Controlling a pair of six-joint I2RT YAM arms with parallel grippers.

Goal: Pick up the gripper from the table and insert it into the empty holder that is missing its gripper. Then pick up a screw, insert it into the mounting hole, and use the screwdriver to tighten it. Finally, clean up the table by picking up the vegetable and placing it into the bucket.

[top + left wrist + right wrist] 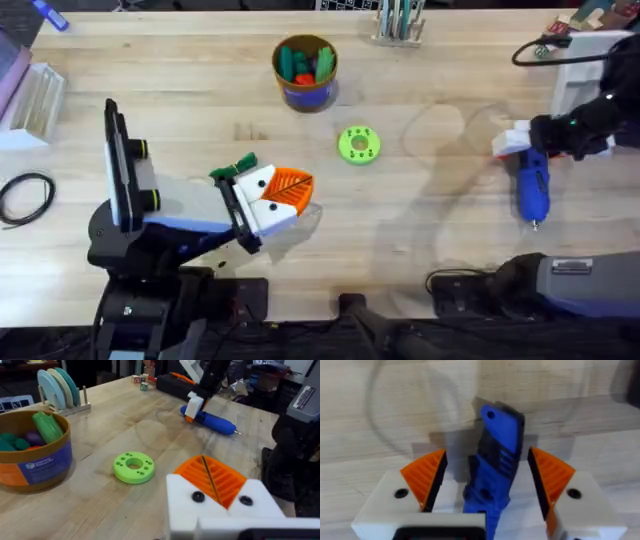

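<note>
Right gripper (487,485) straddles the screwdriver (531,186), right of the green disc (359,144); jaws spread, not clamped. Close off-centre and you roll it away. Left gripper (278,195): empty.

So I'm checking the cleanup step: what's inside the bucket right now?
The bucket holds several toy pieces: a light green one standing above the rim, with darker green, purple and red bits beside it. Whatever lies deeper is hidden by the wall and those pieces.
</note>
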